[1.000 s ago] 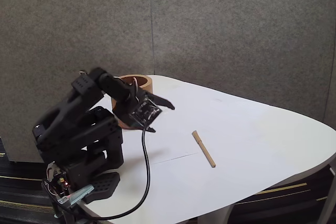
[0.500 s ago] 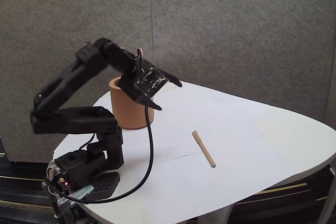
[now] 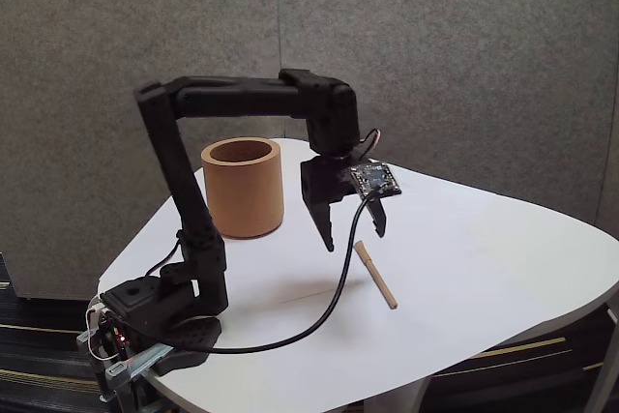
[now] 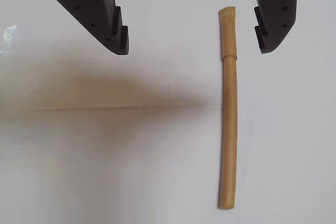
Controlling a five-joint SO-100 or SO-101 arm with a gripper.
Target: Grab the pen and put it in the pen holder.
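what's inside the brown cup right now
In the fixed view the cup shows only its open rim and a bit of dark inner wall; the bottom is hidden. Nothing sticks out. The pen lies on the table, under the open claw.

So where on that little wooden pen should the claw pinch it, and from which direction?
Probably around the middle of the pen, coming straight down from above. It lies flat on the white table, so its long sides are the free faces; it is thin and straight, so a pinch across its width should hold. The gripper is open above its capped end, one finger on each side.
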